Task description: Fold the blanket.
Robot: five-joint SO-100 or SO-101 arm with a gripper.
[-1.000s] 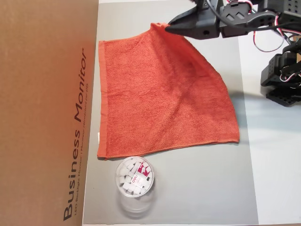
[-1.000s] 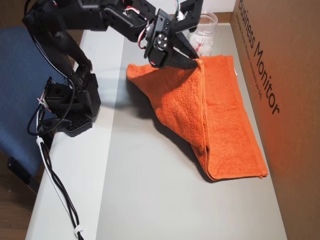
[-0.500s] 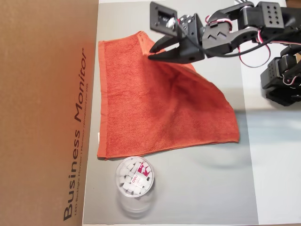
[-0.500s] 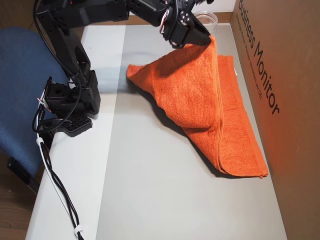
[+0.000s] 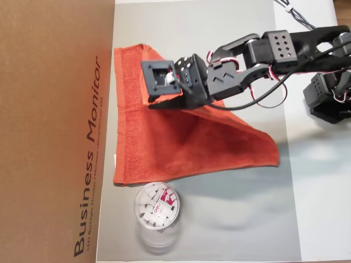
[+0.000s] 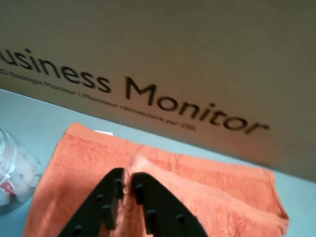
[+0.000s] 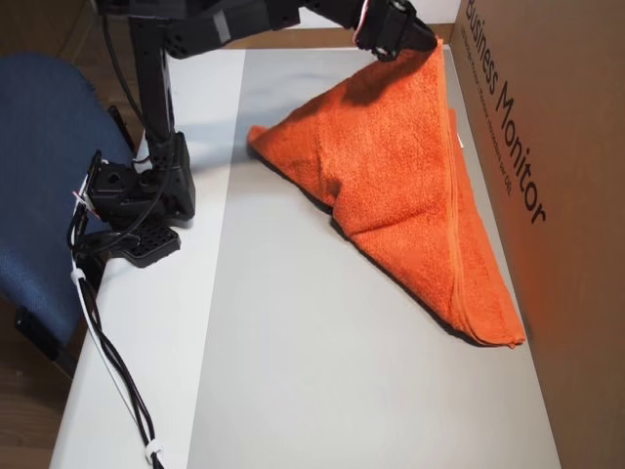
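**Gripper pinches a corner of the blanket above the mat**

In the wrist view the gripper (image 6: 128, 181) has its two black jaws closed on a raised fold of the orange blanket (image 6: 207, 192), with cloth bunched between the fingertips. Behind it a brown box (image 6: 197, 59) printed "Business Monitor" fills the upper frame, and a clear cup (image 6: 12, 175) sits at the left edge.

In an overhead view the blanket (image 5: 181, 137) lies on a grey mat (image 5: 241, 219) in the centre of the frame. Its left hem runs just beside the box (image 5: 55, 131), and one point reaches toward the right. The arm (image 5: 263, 57) comes in from the upper right, its wrist over the cloth's upper part. The cup (image 5: 157, 205), holding small white pieces, stands just below the blanket's lower left corner.

In an overhead view from the other side, the blanket (image 7: 410, 186) is drawn up into a peak at the top of the frame, under the gripper (image 7: 405, 44). From there it slopes down to the mat (image 7: 322, 371), forming a triangular shape along the box (image 7: 557, 195) at right. The arm's base (image 7: 146, 195) stands at the left, well apart from the cloth.
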